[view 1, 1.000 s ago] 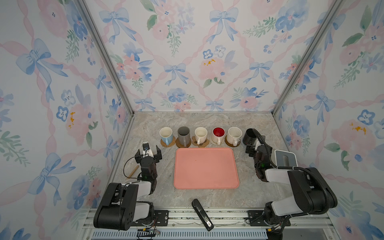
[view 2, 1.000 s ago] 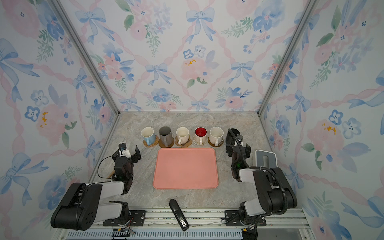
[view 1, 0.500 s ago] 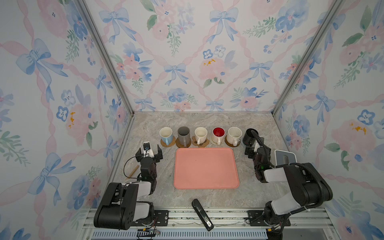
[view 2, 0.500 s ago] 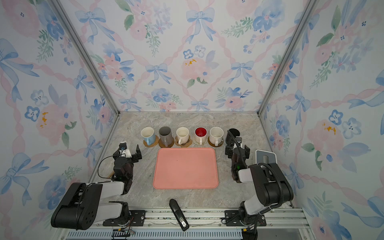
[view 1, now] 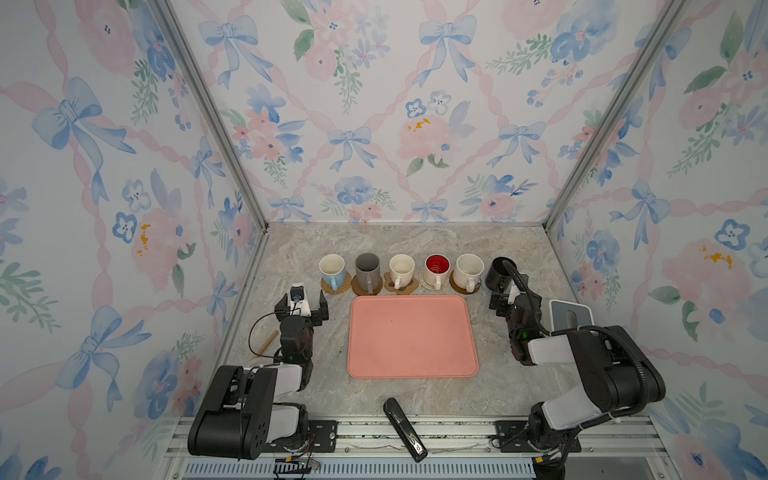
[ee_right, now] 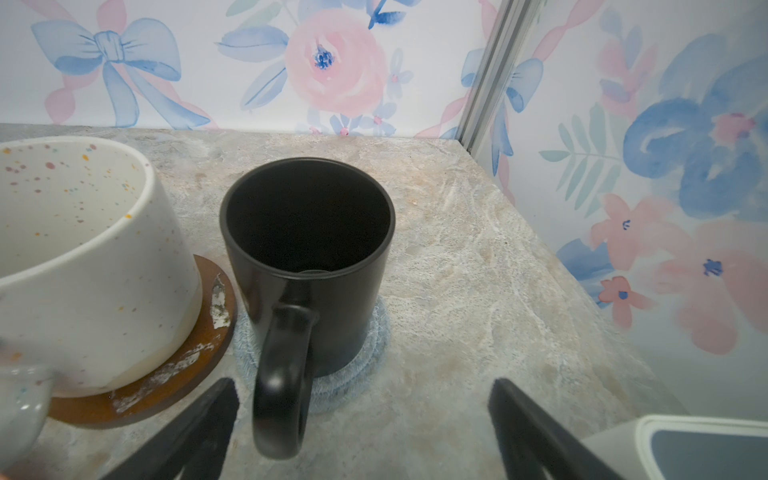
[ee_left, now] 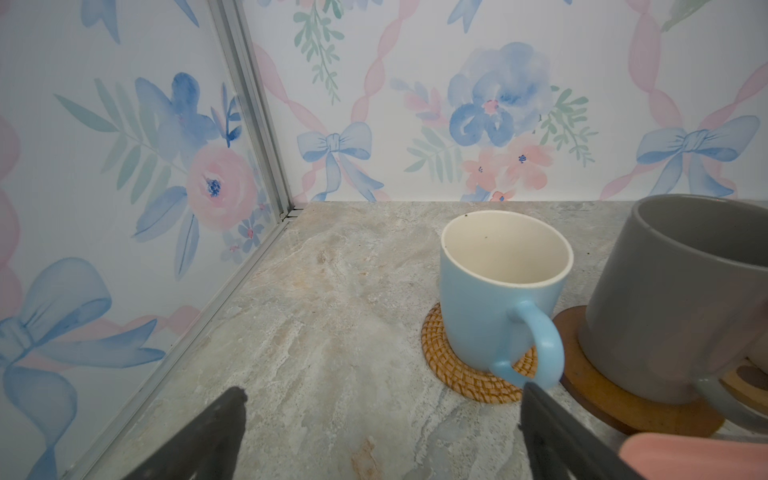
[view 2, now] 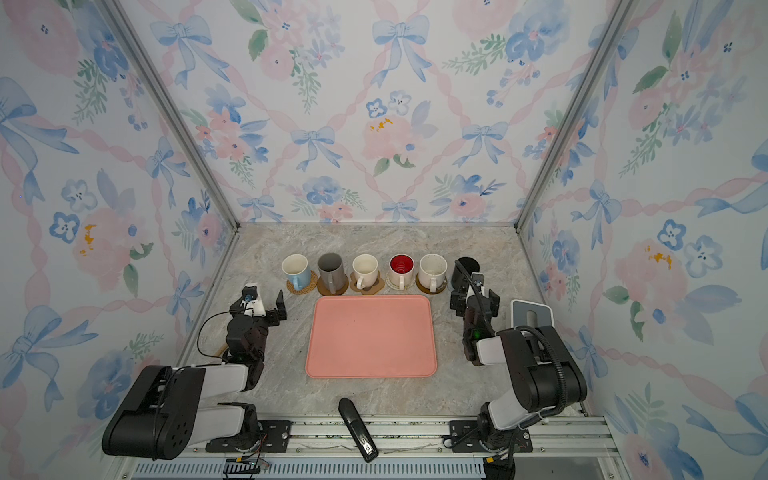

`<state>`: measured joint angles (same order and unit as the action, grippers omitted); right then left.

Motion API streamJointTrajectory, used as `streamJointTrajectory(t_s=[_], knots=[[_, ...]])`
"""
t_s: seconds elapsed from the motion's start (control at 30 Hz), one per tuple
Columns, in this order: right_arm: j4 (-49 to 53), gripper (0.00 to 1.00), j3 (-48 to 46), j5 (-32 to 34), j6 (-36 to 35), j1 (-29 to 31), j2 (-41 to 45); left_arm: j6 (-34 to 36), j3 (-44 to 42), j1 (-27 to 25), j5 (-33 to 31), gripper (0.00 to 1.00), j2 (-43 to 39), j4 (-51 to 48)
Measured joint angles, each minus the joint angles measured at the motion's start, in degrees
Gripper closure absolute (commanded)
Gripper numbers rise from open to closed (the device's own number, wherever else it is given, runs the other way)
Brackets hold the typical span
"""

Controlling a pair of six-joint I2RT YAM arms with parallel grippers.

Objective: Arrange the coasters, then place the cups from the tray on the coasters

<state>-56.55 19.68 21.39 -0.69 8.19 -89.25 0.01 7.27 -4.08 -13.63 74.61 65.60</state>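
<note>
Six cups stand upright in one row on the counter (view 1: 415, 239), just behind the far edge of the salmon-pink tray (view 1: 411, 336), each on its own coaster and with its handle turned toward the tray. From the left of the row: the light blue cup (view 1: 332, 268) on the woven rattan coaster (view 1: 337, 287), the grey cup (view 1: 367, 268) on a brown round coaster (view 1: 358, 286), the cream cup (view 1: 402, 268) on the paw-print coaster (view 1: 390, 286), the red-lined white cup (view 1: 437, 266) on the cream crochet coaster (view 1: 424, 280), the speckled white cup (view 1: 469, 268) on the second brown round coaster (view 1: 456, 286), and the black cup (view 1: 500, 270) on the pale blue crochet coaster (ee_right: 376, 345). The right pincer (ee_right: 361, 399) sits low, just in front of the black cup, its jaws spread wide and holding nothing; the cup's handle reaches into the gap between the fingers, nearer one of them, and no contact shows. The left pincer (ee_left: 382, 392) rests beside the tray's far left corner, jaws equally wide and empty, with the light blue cup just ahead and to one side, close to one fingertip. A grey-white slotted box (view 1: 570, 313) lies right of the right arm, a thin wooden stick (view 1: 266, 343) lies by the left wall, and a black stapler-like object (view 1: 405, 428) lies at the front edge.
</note>
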Motion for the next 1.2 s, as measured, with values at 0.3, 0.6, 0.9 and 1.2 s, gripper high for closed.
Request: streamJointTrajectory(t_s=[0.3, 0.6, 0.9, 1.2], knots=[[0.02, 0.03, 0.00, -0.15, 0.00, -0.02, 0.00, -0.37, -3.02, 0.04, 2.82, 0.02, 15.50, 17.09], [0.04, 0.03, 0.02, -0.17, 0.02, -0.39, 0.00, -0.52, 0.00, 0.04, 2.23, 0.02, 16.13, 17.22], [0.22, 0.03, 0.17, -0.83, 0.22, -1.01, 0.00, -1.51, 4.72, 0.04, -0.63, 0.02, 16.11, 9.42], [0.39, 0.03, 0.17, -1.49, 0.22, -1.14, 0.00, -1.70, 4.74, 0.04, -1.14, 0.02, 16.11, 7.41]])
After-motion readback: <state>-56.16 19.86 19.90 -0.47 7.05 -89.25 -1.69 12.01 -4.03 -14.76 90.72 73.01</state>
